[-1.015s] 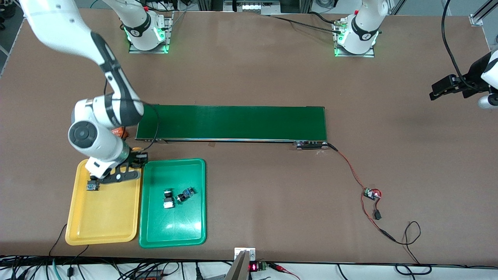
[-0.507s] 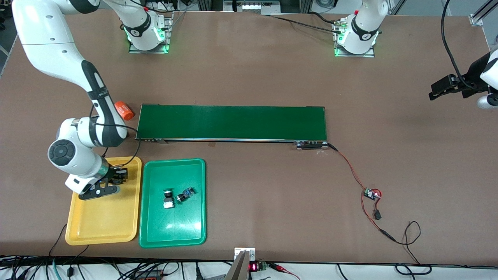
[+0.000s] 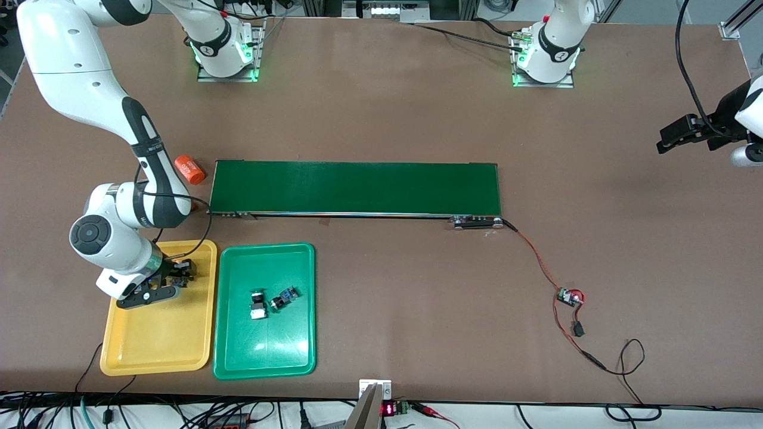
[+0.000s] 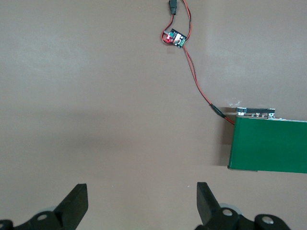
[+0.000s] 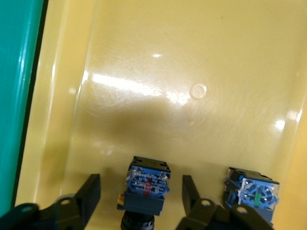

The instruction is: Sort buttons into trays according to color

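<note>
The right claw [image 3: 156, 290] is low inside the yellow tray [image 3: 156, 351], at the end of the tray closest to the belt. In the right wrist view its two fingers [image 5: 91, 191] stand apart, with gaps on both sides of a button [image 5: 145, 184] that sits between them on the tray floor. So the claw is open and grips nothing. A second button [image 5: 252, 191] sits just beside the first one, close to the tray wall. Both show their blue backs, so I cannot see the cap color.

Next comes the green tray [image 3: 264, 363], lying side by side with the yellow one. Two more buttons are in it, near its middle: one with a pale end [image 3: 257, 305] and one dark and blue [image 3: 284, 298], close together.

An orange can [image 3: 189, 169] lies on the brown surface [image 3: 387, 113] by the end of the long dark-green belt [image 3: 357, 187]. A red wire [image 3: 539, 262] runs from the belt to a small board [image 3: 569, 296].

The left claw [image 3: 676, 134] waits up in the air over the surface at the left arm's end. Its fingers [image 4: 76, 203] are spread wide and hold nothing.
</note>
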`<state>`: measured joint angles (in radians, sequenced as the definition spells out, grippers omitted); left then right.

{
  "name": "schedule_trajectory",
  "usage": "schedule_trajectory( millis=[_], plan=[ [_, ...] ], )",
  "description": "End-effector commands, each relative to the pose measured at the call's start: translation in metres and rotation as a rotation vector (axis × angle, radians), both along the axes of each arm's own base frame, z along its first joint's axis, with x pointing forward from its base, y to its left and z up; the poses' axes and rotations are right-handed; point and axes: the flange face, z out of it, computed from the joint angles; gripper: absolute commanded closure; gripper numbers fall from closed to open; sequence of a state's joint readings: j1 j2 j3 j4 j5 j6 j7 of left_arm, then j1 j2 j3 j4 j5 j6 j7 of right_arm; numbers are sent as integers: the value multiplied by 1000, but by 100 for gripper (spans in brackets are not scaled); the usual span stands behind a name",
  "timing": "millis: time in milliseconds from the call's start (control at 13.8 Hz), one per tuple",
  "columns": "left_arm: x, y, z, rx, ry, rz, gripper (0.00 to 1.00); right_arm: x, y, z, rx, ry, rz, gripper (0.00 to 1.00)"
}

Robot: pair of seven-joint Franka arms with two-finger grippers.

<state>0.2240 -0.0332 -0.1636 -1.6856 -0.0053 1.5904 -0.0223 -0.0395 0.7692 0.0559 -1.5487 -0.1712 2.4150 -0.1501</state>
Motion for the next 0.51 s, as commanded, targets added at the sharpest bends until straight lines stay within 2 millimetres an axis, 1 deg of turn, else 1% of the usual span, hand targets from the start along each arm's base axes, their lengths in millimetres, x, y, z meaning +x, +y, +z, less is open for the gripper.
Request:
schedule_trajectory(
  millis=[0,145,217,290,435],
  plan=[
    [-7,-2,4,12,-3,-5,0,5,6,23,4,-7,17,0],
    [-7,0,4,12,-3,-4,0,0,13,50,-3,57,11,0],
    [-7,2,3,12,0,-1,0,3,17,79,7,75,-3,0],
    [-7,2,3,12,0,0,0,-2,22,114,29,123,-23,0],
    [-7,2,2,11,2,0,0,-21,27,174,29,187,-33,0]
  ],
)
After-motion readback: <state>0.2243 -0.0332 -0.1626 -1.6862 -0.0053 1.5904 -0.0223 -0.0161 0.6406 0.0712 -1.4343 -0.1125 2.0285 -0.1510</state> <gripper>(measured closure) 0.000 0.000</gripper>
